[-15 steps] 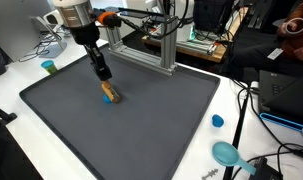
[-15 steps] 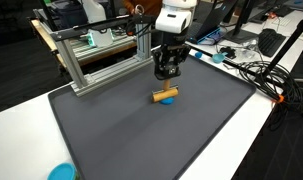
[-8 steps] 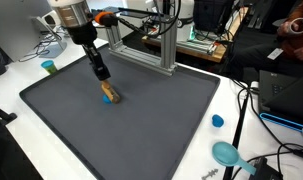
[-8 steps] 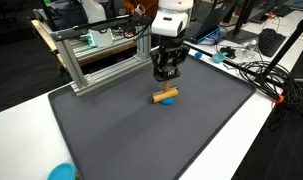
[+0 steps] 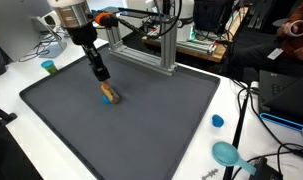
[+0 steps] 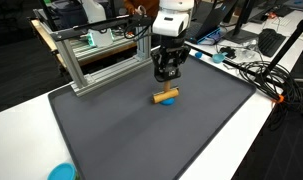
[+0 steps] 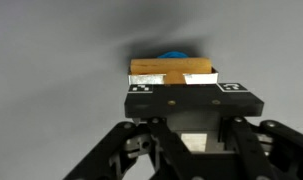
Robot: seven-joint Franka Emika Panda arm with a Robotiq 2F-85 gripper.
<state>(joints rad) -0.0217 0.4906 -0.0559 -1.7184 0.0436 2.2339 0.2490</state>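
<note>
White arm (image 6: 173, 20), silver wrist band. Black gripper (image 5: 104, 75) with linked black finger bars; black tip plates bearing small white square markers (image 7: 141, 88) in wrist view.

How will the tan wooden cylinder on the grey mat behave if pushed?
The tan wooden cylinder looks rigid with a curved side, so it could roll. It seems held by the gripper on a small blue round piece, so it is unlikely to tip off.
</note>
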